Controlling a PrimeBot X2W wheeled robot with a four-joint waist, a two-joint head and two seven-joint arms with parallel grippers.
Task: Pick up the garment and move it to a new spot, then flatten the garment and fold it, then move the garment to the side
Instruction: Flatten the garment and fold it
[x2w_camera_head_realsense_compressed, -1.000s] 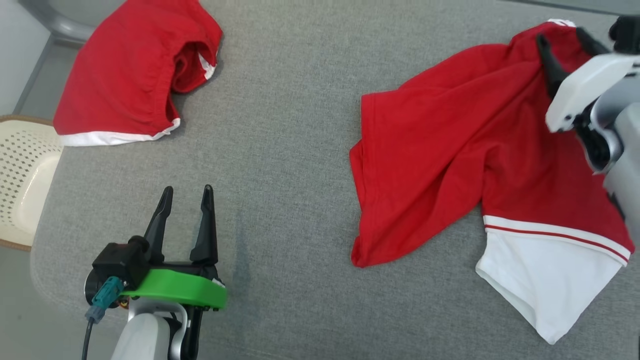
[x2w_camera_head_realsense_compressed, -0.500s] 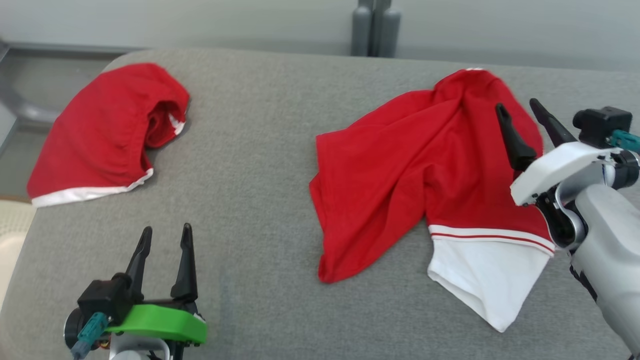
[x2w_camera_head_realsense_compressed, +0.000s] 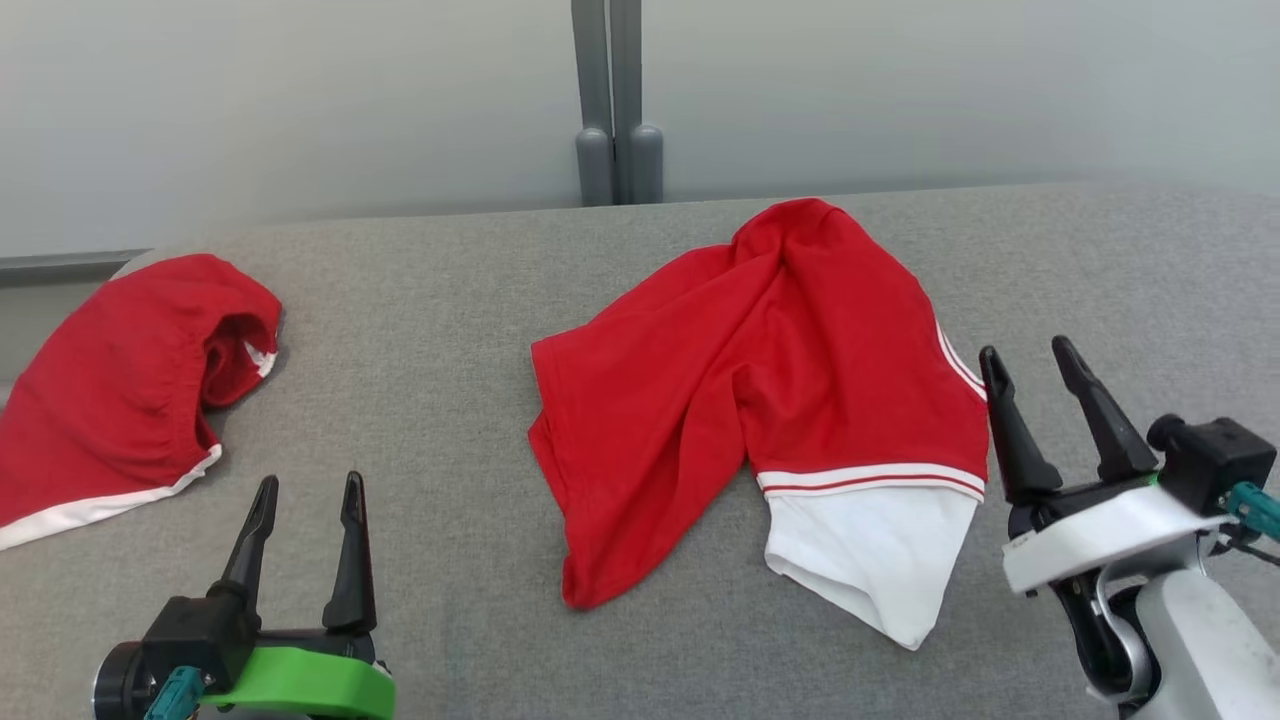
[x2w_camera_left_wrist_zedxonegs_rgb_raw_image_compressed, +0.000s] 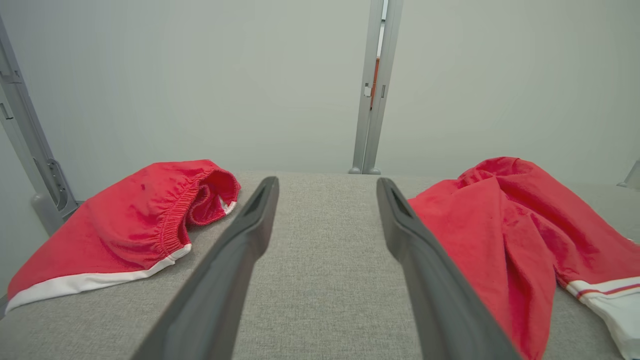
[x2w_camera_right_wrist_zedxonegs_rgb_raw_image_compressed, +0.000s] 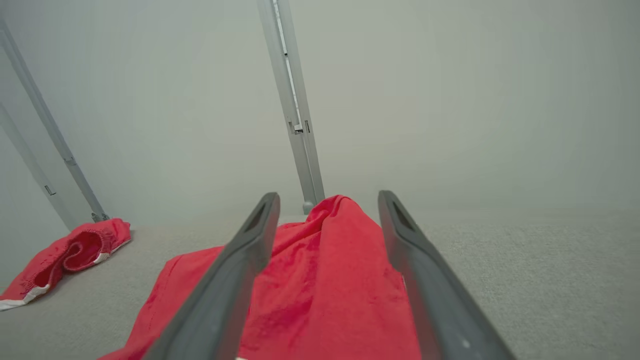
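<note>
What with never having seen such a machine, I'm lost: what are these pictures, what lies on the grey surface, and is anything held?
This is a two-armed robot. The wide picture is from its head camera: left gripper at lower left, right gripper at lower right, each with two dark fingers. The other two come from wrist cameras looking along those fingers. On the grey surface lie a crumpled red-and-white garment in the middle and a second red garment at the left. Both grippers are open, holding nothing.

A grey cloth-covered surface (x2w_camera_head_realsense_compressed: 450, 400), perhaps a bed, bears a crumpled red-and-white garment (x2w_camera_head_realsense_compressed: 760, 400) and, well apart, red shorts (x2w_camera_head_realsense_compressed: 110, 390).
</note>
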